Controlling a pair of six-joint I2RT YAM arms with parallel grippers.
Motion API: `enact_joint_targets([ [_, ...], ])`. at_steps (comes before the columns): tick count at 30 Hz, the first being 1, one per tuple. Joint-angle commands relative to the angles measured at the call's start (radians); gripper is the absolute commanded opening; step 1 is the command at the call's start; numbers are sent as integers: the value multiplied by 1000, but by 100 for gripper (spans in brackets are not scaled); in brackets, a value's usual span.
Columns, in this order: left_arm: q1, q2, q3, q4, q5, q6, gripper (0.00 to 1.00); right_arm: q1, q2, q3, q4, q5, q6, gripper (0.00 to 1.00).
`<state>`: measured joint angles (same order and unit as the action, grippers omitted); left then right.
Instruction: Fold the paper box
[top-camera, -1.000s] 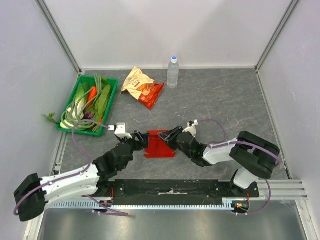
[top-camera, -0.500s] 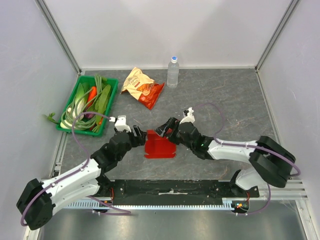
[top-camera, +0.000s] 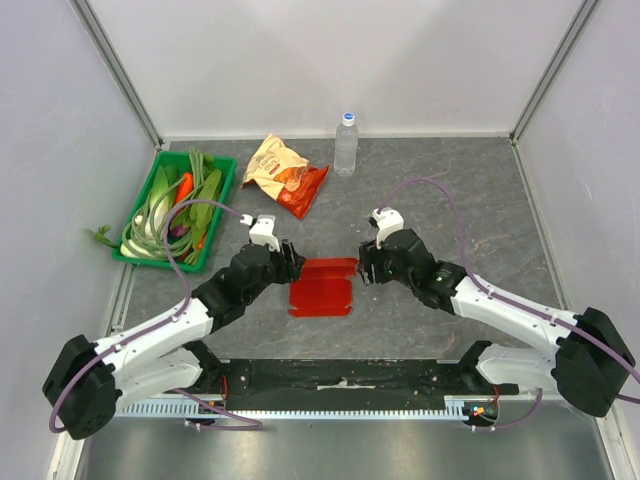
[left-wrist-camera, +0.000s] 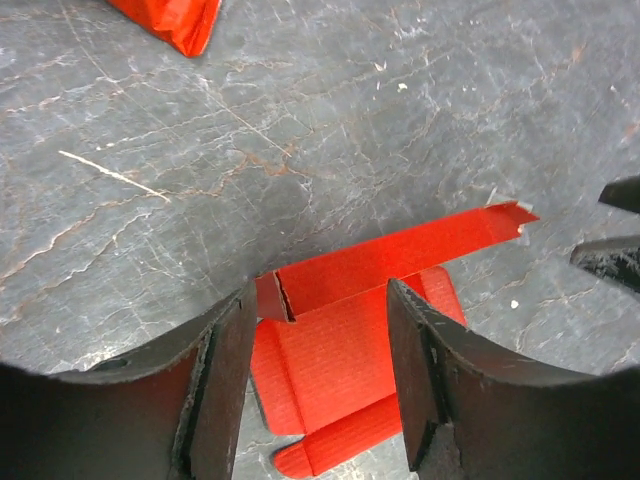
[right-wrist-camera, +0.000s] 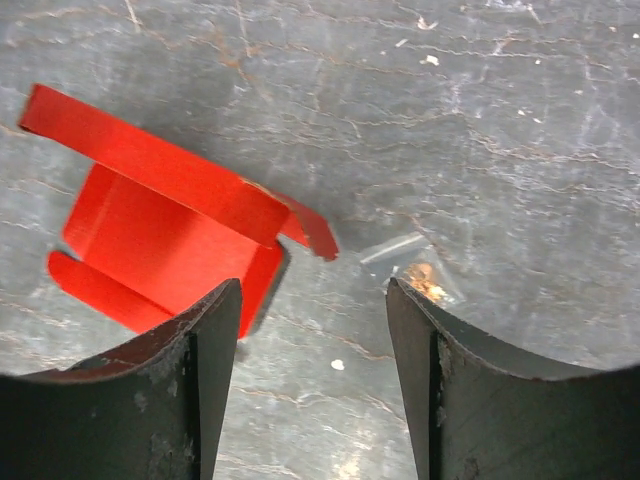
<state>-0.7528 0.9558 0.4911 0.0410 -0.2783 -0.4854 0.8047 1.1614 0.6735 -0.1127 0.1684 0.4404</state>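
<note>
Three pale walls (top-camera: 330, 60) close in the cell, and the dark, stone-veined desk (top-camera: 450, 190) fills the floor of it. From the near edge my two arms reach inward toward each other. The left gripper (top-camera: 289, 266) sits at the far-left corner of the paper box (top-camera: 322, 290). The right gripper (top-camera: 364, 268) is just beside the far-right end of it. Both sets of jaws stand apart with nothing between them. From the left wrist view I cannot tell whether that side touches the cardboard or only hovers over it. The right one looks down mostly on bare desk. Off at the far left is a green tray (top-camera: 228, 185) of vegetables (top-camera: 170, 210), well apart from the work. A crinkled snack bag (top-camera: 285, 172) and a water bottle (top-camera: 346, 145) sit toward the back. The box lies near the front middle, between the two grippers, its red base panel flat on the desk. I judge the fold barely begun: one long flap along the far edge stands up, leaning, with a small tab at each end. The near flap with its rounded tab lies flat, no side walls are up, and nothing is tucked. Most of the creasing and all of the closing is left. A small clear scrap with an orange crumb (right-wrist-camera: 420, 275) lies beside the box on the right.
</note>
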Motion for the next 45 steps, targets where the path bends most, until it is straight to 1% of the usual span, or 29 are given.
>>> enact_joint_targets([
  [1, -6, 40, -20, 128, 35, 82, 61, -25, 27, 7, 30, -81, -108, 66],
  [4, -25, 34, -65, 148, -7, 61, 59, -32, 63, 26, 24, -96, -74, 65],
  [5, -36, 18, -113, 196, -22, 64, 60, -35, 60, 29, 24, -90, -57, 65],
  [8, -83, -2, -187, 264, -73, 91, 59, -38, 46, 23, 28, -67, -31, 67],
  [9, -94, -9, -203, 279, -112, 100, 59, -39, 46, 21, 30, -63, -26, 67],
  [11, -123, -5, -244, 322, -142, 116, 57, -38, 46, 26, 24, -44, -6, 67],
  [14, -135, 43, -278, 411, -191, 126, 52, -39, 41, 37, 27, -30, 29, 63],
  [16, -143, 102, -284, 477, -240, 139, 49, -39, 41, 50, 27, -32, 78, 59],
  [17, -145, 124, -286, 508, -246, 146, 48, -38, 41, 58, 24, -33, 95, 55],
  [18, -151, 142, -289, 537, -254, 171, 48, -38, 46, 66, 21, -46, 133, 48],
  [19, -158, 179, -289, 590, -260, 182, 47, -38, 56, 83, 10, -52, 153, 45],
  [20, -163, 193, -277, 605, -268, 189, 47, -36, 66, 96, -4, -53, 178, 43],
  [21, -168, 210, -270, 618, -289, 208, 47, -36, 75, 112, -24, -44, 243, 43],
  [22, -181, 230, -263, 640, -308, 214, 47, -35, 84, 148, -74, -34, 276, 45],
  [24, -192, 277, -243, 658, -350, 240, 46, -24, 92, 170, -103, -15, 334, 45],
  [26, -207, 317, -234, 690, -370, 252, 46, 13, 90, 193, -130, 49, 403, 45],
  [27, -212, 328, -230, 697, -395, 257, 45, 19, 95, 202, -134, 52, 414, 45],
  [28, -217, 336, -230, 703, -407, 257, 43, 22, 118, 221, -134, 18, 440, 45],
  [30, -218, 359, -233, 738, -426, 261, 40, 21, 155, 250, -148, -15, 446, 45],
  [34, -221, 394, -240, 803, -437, 280, 38, 28, 201, 276, -159, -4, 458, 47],
  [45, -237, 472, -237, 910, -444, 330, 31, 27, 224, 256, -145, 2, 495, 46],
])
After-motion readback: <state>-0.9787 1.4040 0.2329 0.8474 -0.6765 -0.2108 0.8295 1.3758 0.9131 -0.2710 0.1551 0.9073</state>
